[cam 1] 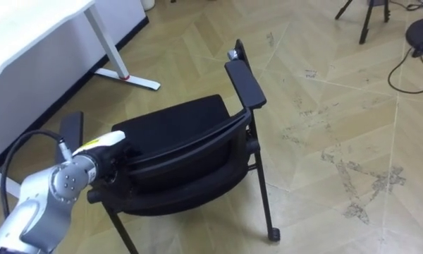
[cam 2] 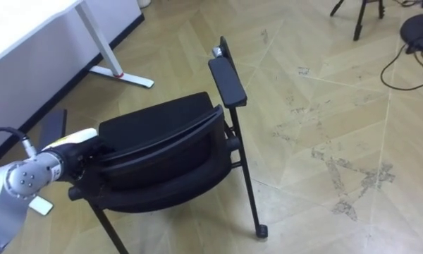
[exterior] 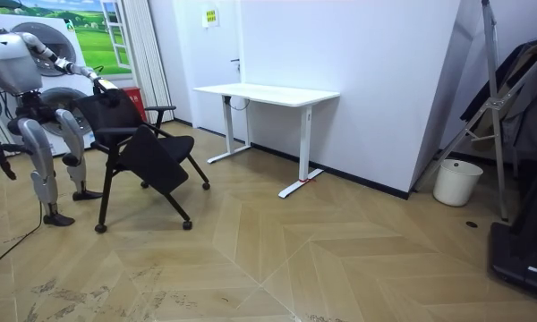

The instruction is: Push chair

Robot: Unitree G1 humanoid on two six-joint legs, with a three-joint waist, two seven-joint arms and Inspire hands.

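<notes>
A black chair (cam 1: 173,123) with armrests and small wheels stands on the wooden floor right in front of me, its backrest (cam 1: 190,166) nearest to me. My left hand (cam 1: 107,144) lies against the left end of the backrest's top edge, where its dark fingers merge with the black frame. In the room view I stand behind the chair (exterior: 139,143) at the view's left, with my left hand (exterior: 102,87) at the top of its back and my right hand (exterior: 2,161) hanging low by my side.
A white desk (cam 1: 28,28) with a T-shaped foot (cam 1: 130,77) stands to my front left by the wall. A tripod (cam 1: 366,17) and cables (cam 1: 409,67) lie at the far right. A white bin (exterior: 455,182) stands by the far wall.
</notes>
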